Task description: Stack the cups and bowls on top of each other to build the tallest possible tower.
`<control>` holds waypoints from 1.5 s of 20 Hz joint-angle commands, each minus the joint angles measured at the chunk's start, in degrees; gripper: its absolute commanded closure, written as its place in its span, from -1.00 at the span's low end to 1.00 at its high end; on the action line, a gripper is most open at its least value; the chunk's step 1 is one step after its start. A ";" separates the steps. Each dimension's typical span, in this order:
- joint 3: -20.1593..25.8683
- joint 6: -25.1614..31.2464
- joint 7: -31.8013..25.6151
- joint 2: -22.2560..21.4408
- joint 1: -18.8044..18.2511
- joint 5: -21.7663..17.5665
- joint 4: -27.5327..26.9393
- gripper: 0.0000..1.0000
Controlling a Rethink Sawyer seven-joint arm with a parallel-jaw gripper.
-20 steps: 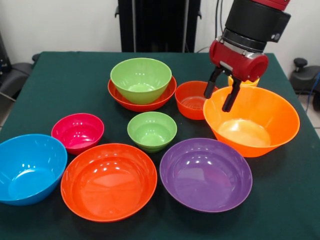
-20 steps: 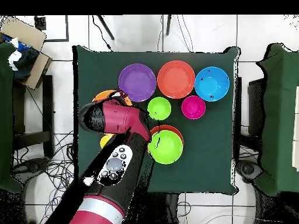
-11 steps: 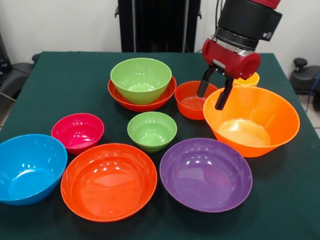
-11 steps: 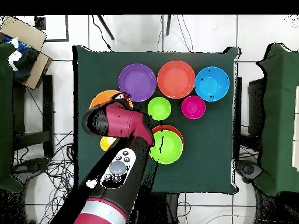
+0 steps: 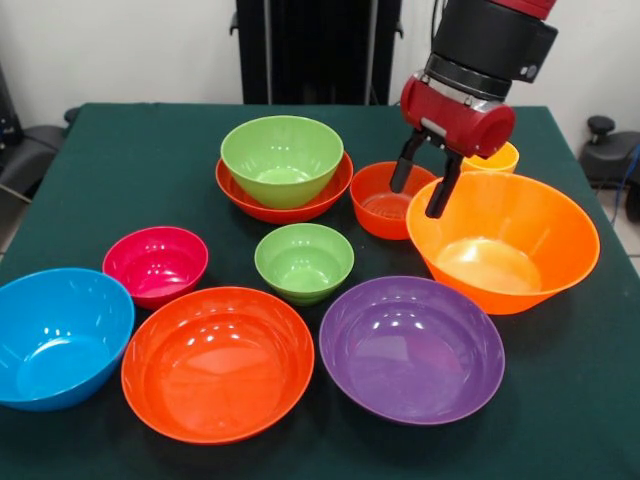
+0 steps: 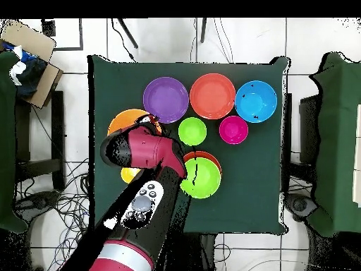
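You will find no legible text, label, brand, number or sign on any bowl, the cup, the arm or the table.

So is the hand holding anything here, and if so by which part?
Nothing is held. The hand is open and empty, hanging above the gap between the small red-orange bowl and the large orange bowl, with neither rim between its fingers.

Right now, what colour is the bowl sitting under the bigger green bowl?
Red-orange; only its rim shows beneath the green bowl, clearest in the front view.
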 commanded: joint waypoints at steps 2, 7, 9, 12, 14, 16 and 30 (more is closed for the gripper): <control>3.72 -3.25 0.38 3.72 0.23 -4.94 1.57 -1.00; 3.34 -5.43 0.96 5.26 0.71 -4.90 1.40 -1.00; 3.23 -6.04 1.01 5.60 0.84 -4.85 1.48 -1.00; 3.21 -7.01 0.84 6.03 0.82 -4.94 1.66 -1.00; 3.40 -7.52 0.39 6.06 0.49 -5.24 1.72 -1.00; 3.62 -7.85 0.03 6.03 0.28 -5.55 1.74 -1.00; 6.84 -5.91 -1.87 3.80 -1.47 -7.84 0.56 -1.00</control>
